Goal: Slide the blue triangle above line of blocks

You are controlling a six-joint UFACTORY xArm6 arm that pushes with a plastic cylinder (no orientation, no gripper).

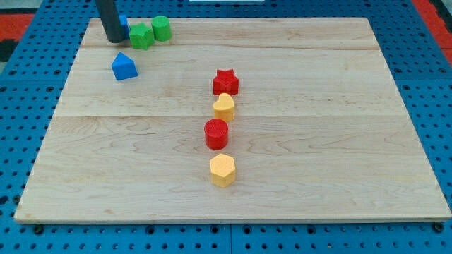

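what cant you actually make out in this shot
- Blue block at the view's top left: mostly hidden behind my rod, so its shape is unreadable.
- My tip: whether it touches that block cannot be told.
- Rod's upper part: cut off by the view's top edge.
- Green star and green cylinder: touching or apart, unclear.

Pale wood tabletop (318, 141), planks joined lengthwise, grain visible, smooth with a soft satin sheen. Around it, blue perforated base (438, 106), probably matt plastic or painted metal, dotted with dark holes. Blocks look like moulded plastic, smooth and slightly glossy: red star (225, 82), yellow heart (224, 106), red cylinder (216, 133), yellow hexagon (222, 169), blue block (124, 66), green blocks (142, 35). Dark matt rod (109, 20), tip (114, 40) near the green ones.
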